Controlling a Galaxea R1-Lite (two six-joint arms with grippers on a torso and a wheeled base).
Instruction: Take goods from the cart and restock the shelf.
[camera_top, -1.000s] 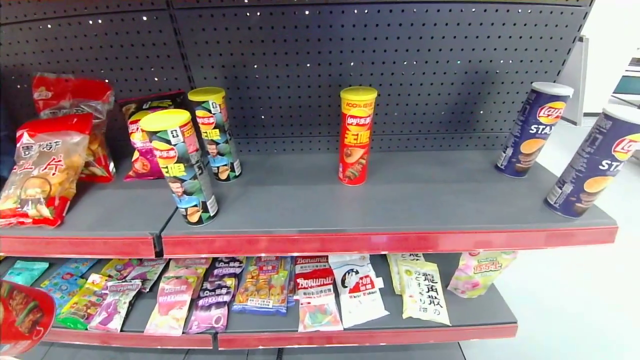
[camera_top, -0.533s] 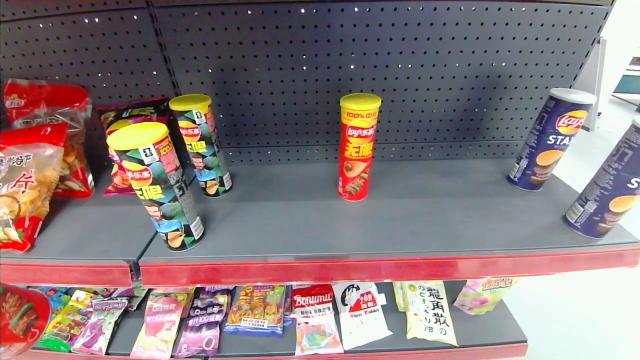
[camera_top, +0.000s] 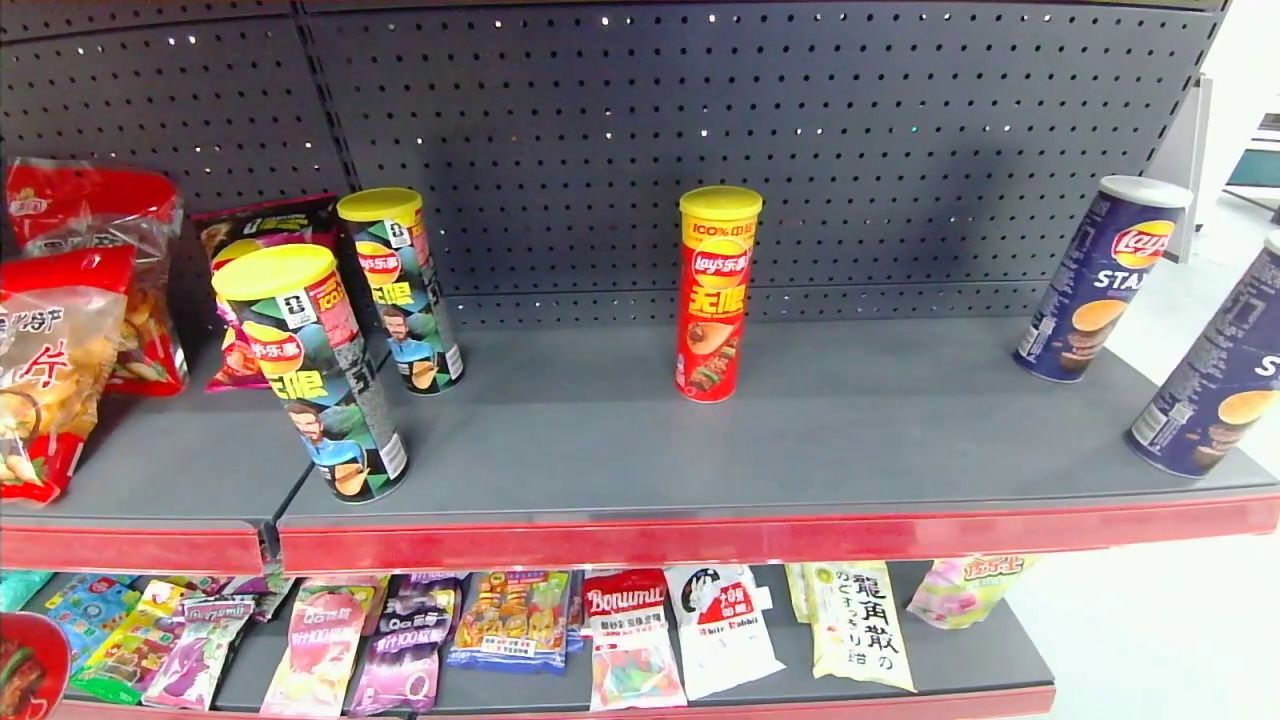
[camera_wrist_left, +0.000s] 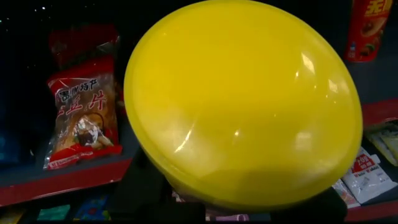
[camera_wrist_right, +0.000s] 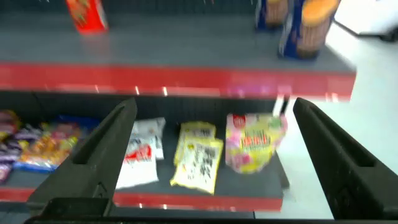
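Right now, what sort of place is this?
Probably a shop aisle, or a mock-up of one: a dark perforated-metal back panel, grey shelves with red front strips, stocked with a red yellow-lidded crisp can and rows of colourful snack packets.

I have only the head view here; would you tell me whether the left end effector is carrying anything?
Observer: Yes. In the left wrist view, the left end effector holds a yellow-lidded can close to the camera.
Operator: Thank you. How does the right one stand?
Observer: The right end effector is open, with nothing between its fingers.
Operator: What is it facing?
Observer: The lower shelf, with a pink and green bag straight ahead of it.
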